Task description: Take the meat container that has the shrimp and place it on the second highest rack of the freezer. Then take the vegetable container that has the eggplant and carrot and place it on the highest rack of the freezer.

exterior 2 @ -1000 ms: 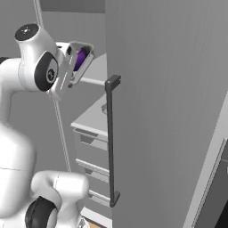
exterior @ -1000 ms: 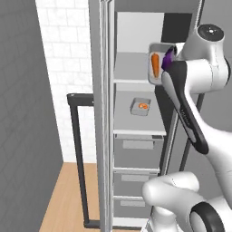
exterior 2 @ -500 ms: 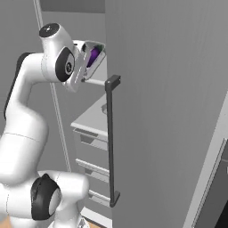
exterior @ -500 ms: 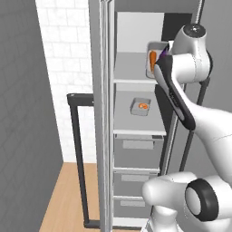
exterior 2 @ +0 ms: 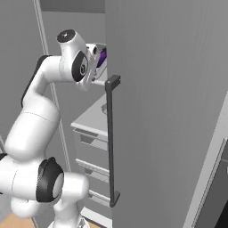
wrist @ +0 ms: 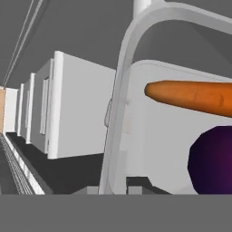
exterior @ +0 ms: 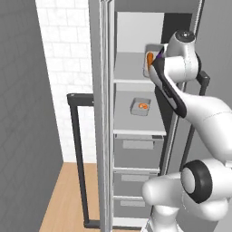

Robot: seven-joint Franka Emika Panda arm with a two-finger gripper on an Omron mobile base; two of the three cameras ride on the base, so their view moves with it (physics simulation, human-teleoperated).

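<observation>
My gripper (wrist: pixel 118 186) is shut on the rim of the vegetable container (wrist: pixel 123 108), a white tray holding the orange carrot (wrist: pixel 195 97) and the dark-purple eggplant (wrist: pixel 213 161). In the left base view this container (exterior: pixel 152 61) hangs tilted at the right front of the freezer's highest rack (exterior: pixel 129 74), level with it. On the second rack (exterior: pixel 136 124) sits the meat container (exterior: pixel 140 106) with the small orange shrimp (exterior: pixel 143 106). The right base view shows the eggplant (exterior 2: pixel 103 58) in the tray just past my hand (exterior 2: pixel 94 67).
The freezer door (exterior 2: pixel 169 111) with its long black bar handle (exterior 2: pixel 111 138) stands close on the right of the arm. Grey drawers (exterior: pixel 136 152) lie under the shelves. A second black handle (exterior: pixel 77 154) and a white brick wall (exterior: pixel 68 54) are to the left.
The arm has swung the held vegetable container forward toward the top rack, and the hand and upper arm have turned toward the freezer. The meat container has not moved.
</observation>
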